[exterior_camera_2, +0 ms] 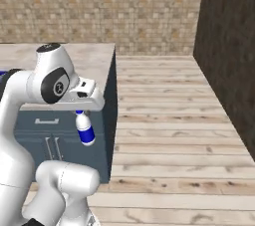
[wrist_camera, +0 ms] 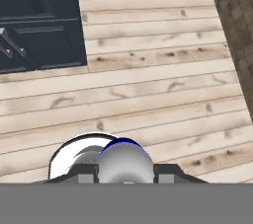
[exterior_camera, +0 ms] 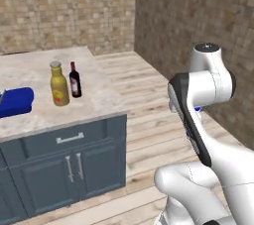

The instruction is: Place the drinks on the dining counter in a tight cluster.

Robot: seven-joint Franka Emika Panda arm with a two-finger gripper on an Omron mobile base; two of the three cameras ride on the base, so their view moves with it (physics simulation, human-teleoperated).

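The dining bench (exterior_camera: 30,112), a beige marble-topped island on a dark blue cabinet base, carries two of the three drinks near its front right corner. The mustard-yellow bottle (exterior_camera: 59,84) with the grey cap stands upright, and the dark wine bottle (exterior_camera: 75,80) with the red top stands upright just beside it, on the side nearer the bench's right edge and slightly farther back. Whether the two touch cannot be told. A blue object (exterior_camera: 15,102) lies on the bench top toward its left, apart from the bottles.

The third drink, the small clear bottle (exterior_camera_2: 85,128) with the blue label and blue cap, is off the bench, in the air in front of the cabinet's corner and above the wooden floor (exterior_camera_2: 169,120). The pincer (exterior_camera_2: 79,113) is clamped on it near the cap, and the bottle hangs below the hand, tilted a little. In the hand view the bottle (wrist_camera: 123,161) sits between the two dark finger tips (wrist_camera: 168,171), seen end-on, with the floor planks and the cabinet's handled doors (wrist_camera: 34,25) beyond.
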